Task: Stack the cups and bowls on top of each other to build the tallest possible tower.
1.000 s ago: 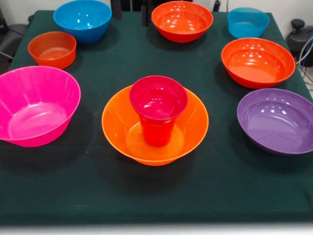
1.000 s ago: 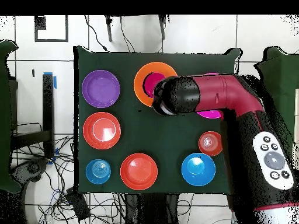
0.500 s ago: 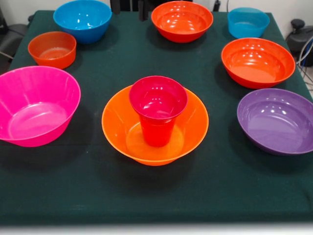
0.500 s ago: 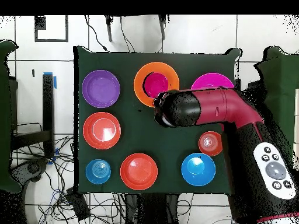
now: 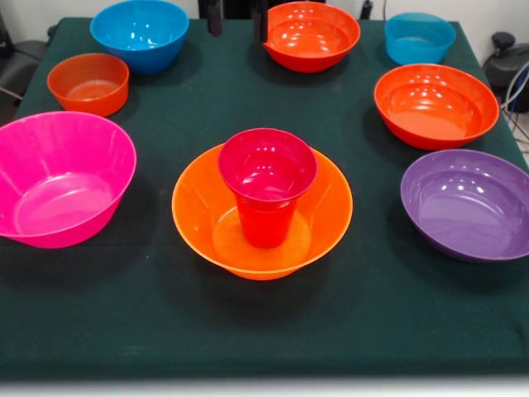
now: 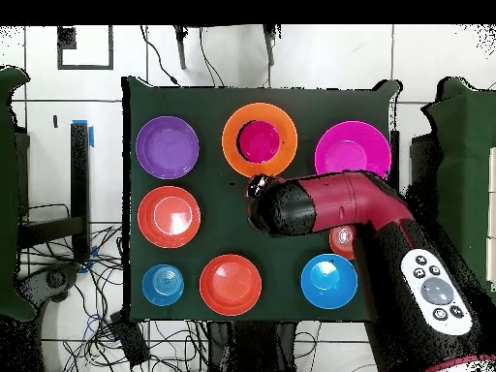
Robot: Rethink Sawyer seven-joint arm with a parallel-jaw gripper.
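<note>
A red cup stands upright inside the large orange bowl at the table's middle; together they form the tower. From above, the cup sits centred in that bowl. My gripper shows as two dark fingers at the top edge, spread apart with nothing between them. It is high up just behind the tower, in the front view appearing between the blue bowl and an orange-red bowl. In the overhead view the arm's head covers the gripper, just below the tower.
A large pink bowl sits left, a small orange bowl behind it. On the right are a purple bowl, an orange-red bowl and a small blue bowl. The arm partly hides the small orange bowl from above.
The arm has drawn back from over the tower toward the base, uncovering the pink bowl from above. In the front view the fingers have shifted right and now reach lower.
</note>
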